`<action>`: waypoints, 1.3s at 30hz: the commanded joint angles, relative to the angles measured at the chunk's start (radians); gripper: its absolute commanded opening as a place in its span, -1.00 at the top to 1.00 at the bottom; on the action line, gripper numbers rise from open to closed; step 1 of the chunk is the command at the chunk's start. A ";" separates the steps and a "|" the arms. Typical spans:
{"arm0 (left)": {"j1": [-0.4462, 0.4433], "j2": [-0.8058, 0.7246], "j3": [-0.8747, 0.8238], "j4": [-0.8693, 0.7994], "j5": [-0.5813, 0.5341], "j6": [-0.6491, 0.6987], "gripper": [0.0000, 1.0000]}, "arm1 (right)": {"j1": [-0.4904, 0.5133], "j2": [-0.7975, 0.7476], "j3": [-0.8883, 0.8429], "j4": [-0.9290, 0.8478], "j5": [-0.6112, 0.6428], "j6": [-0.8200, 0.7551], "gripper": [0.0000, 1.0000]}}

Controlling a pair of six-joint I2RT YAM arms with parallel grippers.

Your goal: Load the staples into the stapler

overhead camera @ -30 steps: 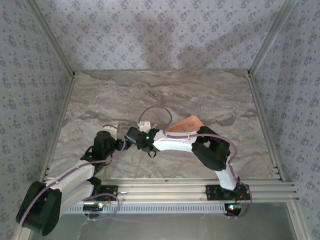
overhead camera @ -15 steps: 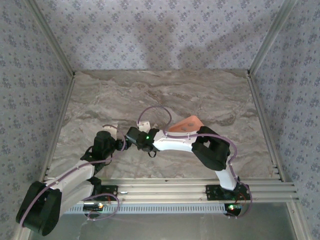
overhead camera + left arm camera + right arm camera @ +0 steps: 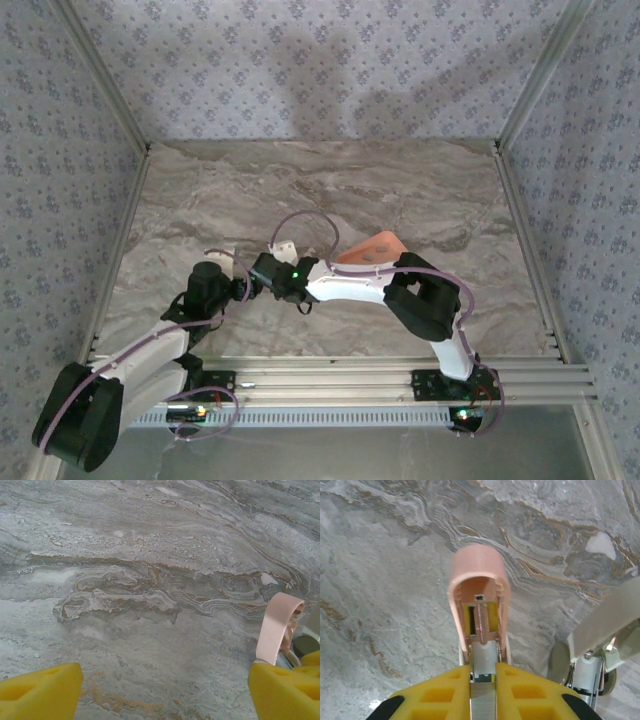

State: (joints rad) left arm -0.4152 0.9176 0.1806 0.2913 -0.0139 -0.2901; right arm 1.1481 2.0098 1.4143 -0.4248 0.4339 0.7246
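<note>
- R gripper (image 3: 483,679): yellow fingers pressed together on the stapler (image 3: 477,580), pinching its grey metal rail (image 3: 482,702) from both sides.
- Stapler, R wrist view: pink lid swung up and away from the fingers, underside facing the cam. Spring (image 3: 480,620) runs down the centre channel, with yellow parts either side of it.
- L gripper (image 3: 165,690): fingers spread wide and holding nothing, with bare table (image 3: 150,545) between them.
- L wrist view: the pink lid stands tilted at the right edge, just beside the L gripper's right-hand fingertip (image 3: 282,690). Contact btw the two: cannot tell.
- Top view: both arms reach to the front-centre of the table and the two grippers sit close together there. R arm comes in from the right, L arm from the lower left.
- Tray (image 3: 378,246): salmon-pink, on the table just behind the R forearm, near edge partly covered by it, well apart from the stapler.
- Staples: too small to make out in the top view.
- Beige bar (image 3: 607,622) w/ metal disc (image 3: 560,662) sits just right of the stapler in the R wrist view. What it belongs to: cannot tell.
</note>
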 commanded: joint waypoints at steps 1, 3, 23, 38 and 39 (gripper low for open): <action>-0.002 -0.019 -0.006 0.016 -0.014 -0.007 -0.72 | 0.010 -0.050 -0.014 0.044 0.032 -0.054 0.66; -0.002 -0.024 -0.007 0.016 -0.017 -0.010 -0.72 | 0.009 -0.051 -0.020 0.045 0.032 -0.055 0.66; 0.005 -0.028 0.001 -0.022 -0.091 -0.048 -0.72 | 0.000 -0.017 -0.015 -0.031 -0.002 -0.050 0.66; 0.013 -0.032 0.001 -0.026 -0.094 -0.060 -0.72 | -0.002 0.006 -0.017 -0.040 -0.026 -0.039 0.67; 0.014 -0.034 0.000 -0.026 -0.093 -0.059 -0.72 | -0.002 0.006 -0.020 -0.042 -0.027 -0.037 0.67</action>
State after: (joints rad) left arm -0.4072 0.9028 0.1806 0.2798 -0.0956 -0.3355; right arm 1.1477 2.0010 1.4048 -0.4385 0.4103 0.6868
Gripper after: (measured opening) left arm 0.858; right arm 0.168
